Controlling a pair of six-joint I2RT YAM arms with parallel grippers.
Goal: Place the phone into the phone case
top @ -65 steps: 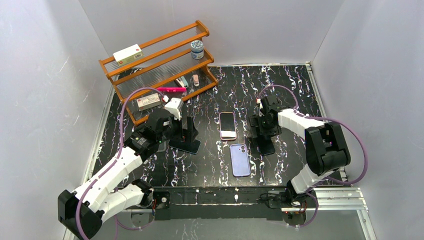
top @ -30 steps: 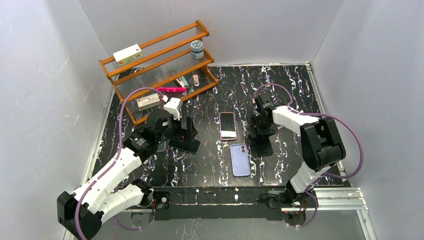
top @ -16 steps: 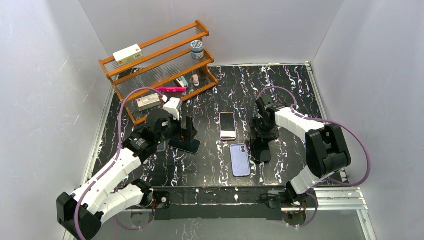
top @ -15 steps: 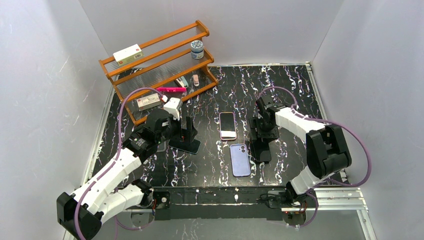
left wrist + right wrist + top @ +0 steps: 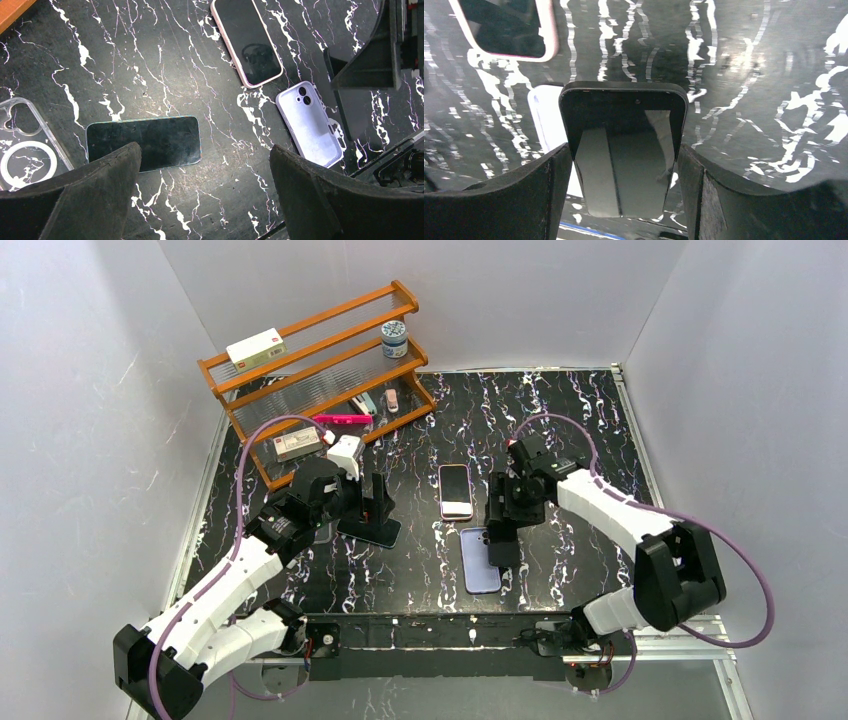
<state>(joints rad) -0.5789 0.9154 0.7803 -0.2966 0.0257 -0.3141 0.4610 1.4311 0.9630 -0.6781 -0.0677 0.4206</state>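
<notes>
Top view, right claw [image 5: 502, 525]: clamped on the dark phone [image 5: 503, 545], held over the right edge of the lilac phone case [image 5: 478, 572], which lies near the front of the tabletop [image 5: 570, 410].
Top view, left claw [image 5: 372, 502]: above a second black phone [image 5: 372, 531]; wooden rack [image 5: 320, 360] far left.
Left wrist, left claw: spread wide, empty; the second black phone lies flat below, a clear case [image 5: 20, 145] just beside its end, a pink-edged phone [image 5: 246, 40] well apart.
Right wrist, phone: gripped by its long sides between the fingers [image 5: 524, 195]; the phone case is partly hidden behind it, contact unclear.
</notes>
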